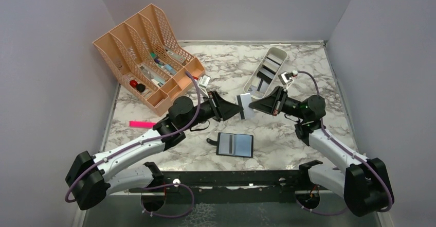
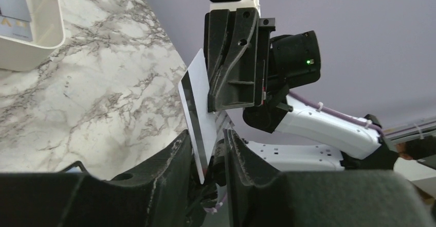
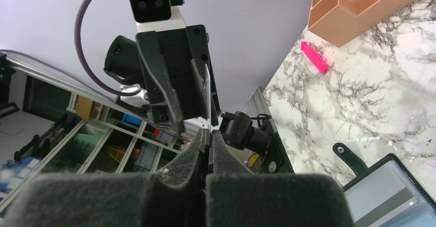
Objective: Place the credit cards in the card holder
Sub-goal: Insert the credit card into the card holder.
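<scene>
A white credit card with a dark stripe hangs in the air over the middle of the table, between my two grippers, which meet tip to tip. My right gripper is shut on one end of the card, seen edge-on. My left gripper is open, with its jaws on either side of the card's other end and a gap on one side. The black card holder lies open on the table below, with grey cards showing in it. It also shows in the right wrist view.
A white tray holding more cards stands at the back right, also in the left wrist view. An orange desk organiser with small items stands at the back left. A pink marker lies left of the arms.
</scene>
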Available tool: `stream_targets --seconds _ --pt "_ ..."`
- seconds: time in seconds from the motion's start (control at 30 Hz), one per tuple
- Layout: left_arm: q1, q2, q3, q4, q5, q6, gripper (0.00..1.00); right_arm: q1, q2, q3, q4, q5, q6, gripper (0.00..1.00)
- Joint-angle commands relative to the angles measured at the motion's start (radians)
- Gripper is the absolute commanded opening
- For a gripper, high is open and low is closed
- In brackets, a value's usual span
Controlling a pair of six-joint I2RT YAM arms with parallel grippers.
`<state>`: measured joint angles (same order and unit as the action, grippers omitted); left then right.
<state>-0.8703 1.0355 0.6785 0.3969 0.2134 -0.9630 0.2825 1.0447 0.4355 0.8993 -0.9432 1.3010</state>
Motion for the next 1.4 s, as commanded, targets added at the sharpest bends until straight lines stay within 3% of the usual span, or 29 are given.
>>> stream_targets --seconds 0.0,0.17,0.3,0.4,0.47,0.6,0.67,0.9,1.1,1.23,1.37 --pt "0.0 0.042 0.033 0.054 0.048 0.029 0.26 0.007 0.041 0.0 0.084 -0.028 0.017 0.01" --pt "-0.002 0.045 0.035 0.062 0.058 0.071 0.0 0.008 0.048 -0.002 0.05 -0.032 -0.028 0.07" --pt "-0.001 0.025 0.014 0.046 0.032 0.091 0.0 0.007 0.045 0.07 -0.241 -0.031 -0.282 0.24" --pt "0.0 0.002 0.014 -0.023 0.017 0.122 0.0 0.007 0.027 0.106 -0.457 0.032 -0.417 0.3" --pt "0.0 -0.016 0.007 -0.084 -0.015 0.14 0.0 0.007 0.0 0.101 -0.556 0.121 -0.442 0.34" --pt "-0.001 -0.039 0.0 -0.218 -0.029 0.174 0.0 0.007 -0.064 0.067 -0.598 0.214 -0.488 0.4" --pt "0.0 -0.034 -0.006 -0.271 -0.003 0.184 0.0 0.007 -0.099 0.106 -0.756 0.266 -0.496 0.51" --pt "-0.001 -0.008 -0.098 -0.28 0.063 0.16 0.0 0.008 -0.134 0.106 -0.886 0.26 -0.534 0.51" --pt "0.0 0.032 -0.166 -0.232 0.091 0.13 0.0 0.01 -0.187 -0.022 -0.934 0.364 -0.535 0.48" --pt "-0.001 0.085 -0.187 -0.241 0.111 0.131 0.0 0.017 -0.138 -0.069 -1.007 0.403 -0.59 0.46" --pt "-0.001 0.118 -0.267 -0.145 0.107 0.086 0.0 0.023 -0.075 -0.118 -1.024 0.417 -0.635 0.45"
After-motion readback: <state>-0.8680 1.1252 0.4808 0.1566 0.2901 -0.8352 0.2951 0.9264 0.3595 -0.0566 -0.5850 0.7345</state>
